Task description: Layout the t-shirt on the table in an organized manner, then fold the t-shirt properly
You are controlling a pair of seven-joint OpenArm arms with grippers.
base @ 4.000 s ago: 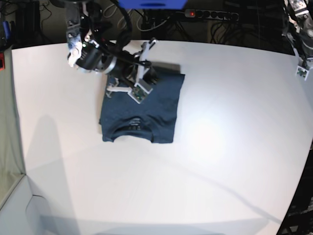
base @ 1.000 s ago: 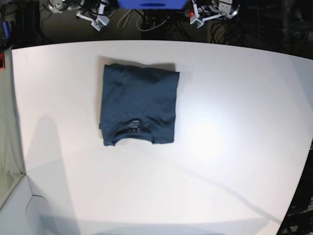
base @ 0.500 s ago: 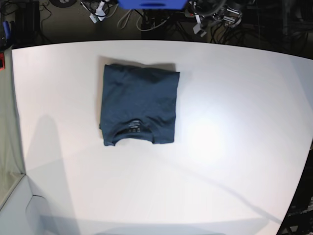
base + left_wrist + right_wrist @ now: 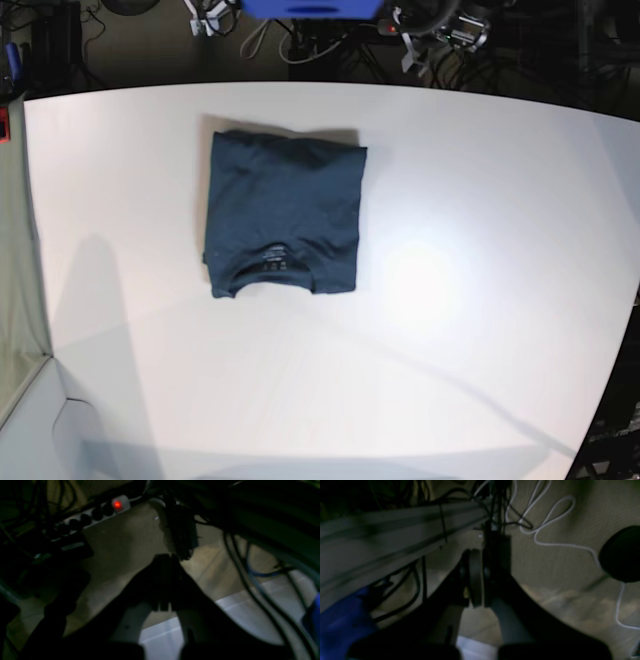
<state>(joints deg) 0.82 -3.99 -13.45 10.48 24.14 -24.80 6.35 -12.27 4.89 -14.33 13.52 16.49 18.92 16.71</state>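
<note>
grippers both closed and empty, left gripper [image 4: 165,580], right gripper [image 4: 480,580], t-shirt [image 4: 284,213] folded on table [image 4: 450,300]

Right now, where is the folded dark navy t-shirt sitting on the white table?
In the base view, the folded dark navy t-shirt lies flat on the white table, just left of centre in its back half, collar toward the camera.

The right gripper [image 4: 480,585] hangs in dim light with its dark jaws pressed together and nothing between them, pointing at a beige floor [image 4: 565,580]. Up and to its right a white cable [image 4: 545,530] loops across that floor, with a round black object [image 4: 622,552] further right. To its left runs a grey rail [image 4: 382,542] hung with black wires, and low on that side sits something blue [image 4: 342,620].
</note>
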